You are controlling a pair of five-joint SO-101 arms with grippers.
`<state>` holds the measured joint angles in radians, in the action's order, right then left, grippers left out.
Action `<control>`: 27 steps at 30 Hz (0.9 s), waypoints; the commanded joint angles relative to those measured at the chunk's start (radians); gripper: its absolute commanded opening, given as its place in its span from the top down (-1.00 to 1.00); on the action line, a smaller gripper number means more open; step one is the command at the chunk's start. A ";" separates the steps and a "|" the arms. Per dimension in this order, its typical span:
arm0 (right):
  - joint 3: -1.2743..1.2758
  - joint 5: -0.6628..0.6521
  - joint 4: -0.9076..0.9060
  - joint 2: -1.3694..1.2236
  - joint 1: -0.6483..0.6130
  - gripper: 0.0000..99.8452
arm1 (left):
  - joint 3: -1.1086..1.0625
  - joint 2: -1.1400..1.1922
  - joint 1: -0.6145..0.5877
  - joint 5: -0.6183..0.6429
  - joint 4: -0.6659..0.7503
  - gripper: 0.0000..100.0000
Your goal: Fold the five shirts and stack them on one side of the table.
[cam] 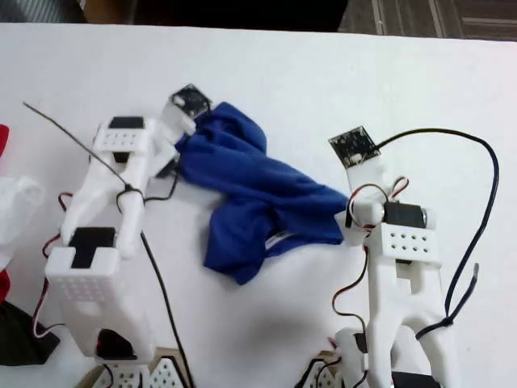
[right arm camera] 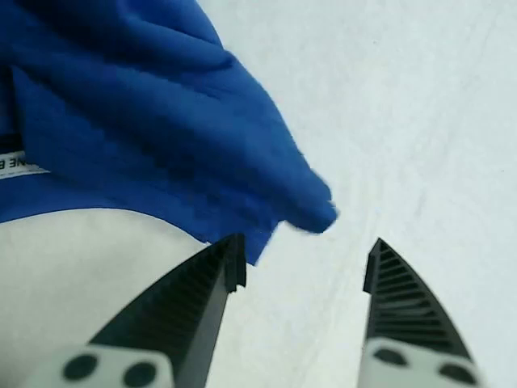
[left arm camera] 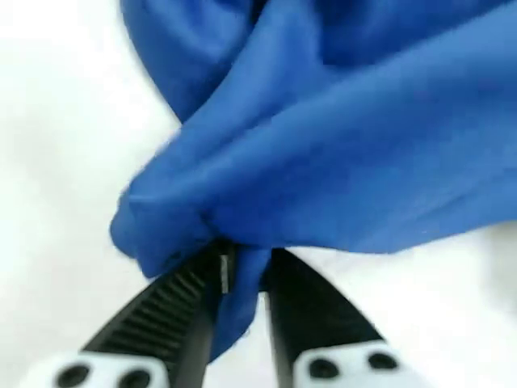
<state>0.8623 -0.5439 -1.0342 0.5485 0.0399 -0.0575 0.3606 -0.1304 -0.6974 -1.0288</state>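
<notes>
The table point(cam: 323, 73) is white. The blue shirt point(cam: 250, 194) lies crumpled near its middle, not yet folded. Its long axis runs on a diagonal, from a far end at the left arm point(cam: 105, 202) to a near end at the right arm point(cam: 404, 275). The shirt spans the gap between the two arms, so each arm has one end close by.

At the left edge of the table, well apart from the shirt, lie a white cloth point(cam: 16, 210) and a black cloth point(cam: 20, 343), probably other shirts of the five.

The left gripper point(left arm camera: 242, 267) is closed on a bunched fold at the far end of the shirt. The cloth is pinched between the two fingers and spills out around them.

The right gripper point(right arm camera: 307, 246) is spread open and holds nothing. It sits at the opposite end of the shirt. A corner point(right arm camera: 311, 212) of the shirt lies just ahead of the fingertips, roughly on the line between them, touching neither. The bulk of the cloth lies off to one finger's side.

Judgement: the coming move turns on this corner. The right gripper is the nearer one. A short advance along its own axis should bring the corner between the fingers for closing. With both ends held, the shirt can be drawn out flat along its diagonal.
</notes>
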 commanded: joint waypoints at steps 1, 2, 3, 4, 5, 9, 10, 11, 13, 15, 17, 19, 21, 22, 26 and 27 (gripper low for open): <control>-0.005 0.008 0.005 -0.002 -0.002 0.51 | 0.085 -0.071 -0.011 0.011 -0.064 0.95; -0.005 0.008 0.004 -0.002 -0.002 0.51 | 0.104 -0.071 -0.011 0.011 -0.094 0.95; -0.005 0.008 0.004 -0.002 -0.002 0.51 | 0.120 -0.071 -0.011 0.011 -0.124 0.95; -0.005 0.008 0.002 -0.002 -0.002 0.51 | 0.137 -0.069 -0.011 0.008 -0.160 0.94; -0.005 0.008 -0.001 -0.002 -0.002 0.51 | 0.150 -0.064 -0.009 0.005 -0.192 0.94; -0.005 0.008 0.001 -0.002 -0.004 0.51 | 0.157 -0.066 -0.020 0.002 -0.273 0.79; -0.005 0.008 0.001 -0.002 -0.005 0.51 | 0.163 -0.069 -0.029 0.000 -0.292 0.72; -0.005 0.008 0.001 -0.002 -0.005 0.51 | 0.165 -0.071 -0.038 -0.011 -0.299 0.66; -0.005 0.008 0.001 -0.002 -0.007 0.51 | 0.171 -0.072 -0.049 -0.086 -0.324 0.53; -0.005 0.008 0.001 -0.002 -0.004 0.51 | 0.177 -0.066 -0.058 -0.138 -0.364 0.46; -0.005 0.008 0.001 -0.002 -0.004 0.51 | 0.165 -0.064 -0.058 -0.170 -0.393 0.47; -0.005 0.008 -0.001 -0.002 -0.004 0.51 | 0.140 -0.069 -0.058 -0.218 -0.410 0.50; -0.005 0.008 -0.001 -0.002 -0.004 0.51 | 0.124 -0.071 -0.055 -0.255 -0.428 0.51; -0.005 0.008 -0.001 -0.002 -0.004 0.51 | 0.117 -0.071 -0.055 -0.269 -0.436 0.52; -0.005 0.008 0.004 -0.002 -0.004 0.51 | 0.108 -0.060 -0.060 -0.287 -0.399 0.52; -0.005 0.008 0.004 -0.002 -0.004 0.51 | 0.094 -0.060 -0.058 -0.285 -0.370 0.52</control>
<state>0.8623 -0.5439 -1.0342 0.5485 0.0399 0.0514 0.3606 -0.1811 -0.9705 -1.4446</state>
